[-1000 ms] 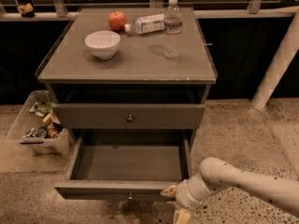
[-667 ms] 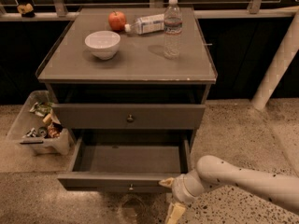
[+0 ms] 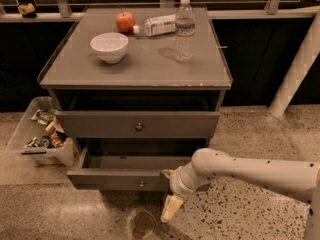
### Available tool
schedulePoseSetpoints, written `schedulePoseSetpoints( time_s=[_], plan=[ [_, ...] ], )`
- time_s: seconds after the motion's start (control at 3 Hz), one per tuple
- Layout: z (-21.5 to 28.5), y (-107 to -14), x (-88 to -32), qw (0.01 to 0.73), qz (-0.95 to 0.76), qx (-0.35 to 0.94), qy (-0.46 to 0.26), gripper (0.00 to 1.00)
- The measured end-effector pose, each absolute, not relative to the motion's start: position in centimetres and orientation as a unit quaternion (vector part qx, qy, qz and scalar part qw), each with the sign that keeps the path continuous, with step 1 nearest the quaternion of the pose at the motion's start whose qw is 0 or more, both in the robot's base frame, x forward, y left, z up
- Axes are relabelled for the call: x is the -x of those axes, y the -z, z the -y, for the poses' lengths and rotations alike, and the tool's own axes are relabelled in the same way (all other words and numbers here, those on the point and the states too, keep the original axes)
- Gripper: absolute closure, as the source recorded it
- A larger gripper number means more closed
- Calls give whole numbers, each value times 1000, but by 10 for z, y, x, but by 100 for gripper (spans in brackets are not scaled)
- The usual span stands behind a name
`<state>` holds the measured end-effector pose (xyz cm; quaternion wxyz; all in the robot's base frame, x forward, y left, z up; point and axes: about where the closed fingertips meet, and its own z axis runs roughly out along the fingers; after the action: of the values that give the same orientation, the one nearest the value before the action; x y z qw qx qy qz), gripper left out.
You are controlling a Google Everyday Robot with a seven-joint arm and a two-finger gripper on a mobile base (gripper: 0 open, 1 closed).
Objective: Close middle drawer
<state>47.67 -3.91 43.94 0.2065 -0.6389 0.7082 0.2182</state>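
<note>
Touching near front edge of middle drawer (image 3: 115, 179), right of its knob (image 3: 141, 184): tool (image 3: 169, 194), fingers spread, empty; drawer partly out, open floor (image 3: 75, 216) nearside.

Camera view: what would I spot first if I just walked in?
Probably the white robot arm stretched in from the right, its gripper at the front of the pulled-out middle drawer, low in the cabinet. Then the red apple and white bowl on top.
</note>
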Motion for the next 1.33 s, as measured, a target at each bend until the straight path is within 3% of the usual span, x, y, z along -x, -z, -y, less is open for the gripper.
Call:
schedulePoseSetpoints(
  time_s=[1.33],
  plan=[
    [50, -429, -453, 176, -722, 629, -226, 0]
  ],
)
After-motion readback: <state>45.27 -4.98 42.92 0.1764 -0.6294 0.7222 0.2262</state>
